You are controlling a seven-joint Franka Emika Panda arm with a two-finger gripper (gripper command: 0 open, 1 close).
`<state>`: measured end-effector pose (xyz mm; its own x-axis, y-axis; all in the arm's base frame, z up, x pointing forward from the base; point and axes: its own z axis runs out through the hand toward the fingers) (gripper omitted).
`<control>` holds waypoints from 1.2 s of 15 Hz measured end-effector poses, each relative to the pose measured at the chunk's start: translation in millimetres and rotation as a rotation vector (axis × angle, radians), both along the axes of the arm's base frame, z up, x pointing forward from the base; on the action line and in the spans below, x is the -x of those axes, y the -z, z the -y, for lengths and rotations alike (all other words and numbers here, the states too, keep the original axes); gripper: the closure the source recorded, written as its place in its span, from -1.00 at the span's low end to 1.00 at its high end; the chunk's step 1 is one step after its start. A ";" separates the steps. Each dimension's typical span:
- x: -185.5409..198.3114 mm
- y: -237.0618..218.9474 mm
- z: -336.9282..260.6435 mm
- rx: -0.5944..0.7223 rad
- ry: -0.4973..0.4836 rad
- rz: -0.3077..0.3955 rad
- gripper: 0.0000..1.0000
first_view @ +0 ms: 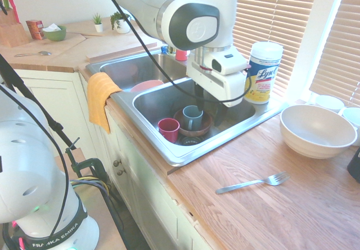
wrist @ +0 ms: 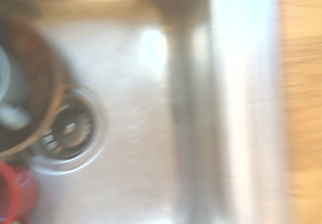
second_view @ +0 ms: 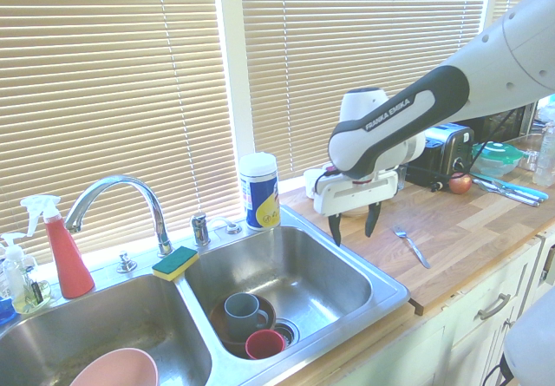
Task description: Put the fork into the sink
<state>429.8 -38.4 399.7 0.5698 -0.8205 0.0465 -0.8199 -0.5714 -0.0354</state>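
Presently, the jaws (second_view: 355, 223) stand wide apart, holding nothing, above the sink (second_view: 286, 273) near its bench-side rim. Fork (first_view: 252, 183) lies flat on the wooden bench (first_view: 264, 222), beside the sink, tines toward the large white bowl (first_view: 318, 131). Within the nearer basin: red mug (first_view: 169, 130), brown bowl (first_view: 206, 127), blue-grey mug (first_view: 192, 117) inside the latter.

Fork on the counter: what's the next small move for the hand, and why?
I'd carry the open, empty hand sideways past the sink rim towards the fork, staying high for now. The hand looks to be above the sink's edge, while the fork lies on the bare wood beyond it.
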 end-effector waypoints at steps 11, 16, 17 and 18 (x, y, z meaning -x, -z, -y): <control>20.0 40.2 176.6 0.002 0.176 -0.010 -1.00; 6.8 68.1 173.3 -0.009 0.186 -0.017 1.00; 3.8 70.6 171.3 -0.012 0.189 -0.021 1.00; 0.4 72.5 169.4 -0.015 0.193 -0.023 1.00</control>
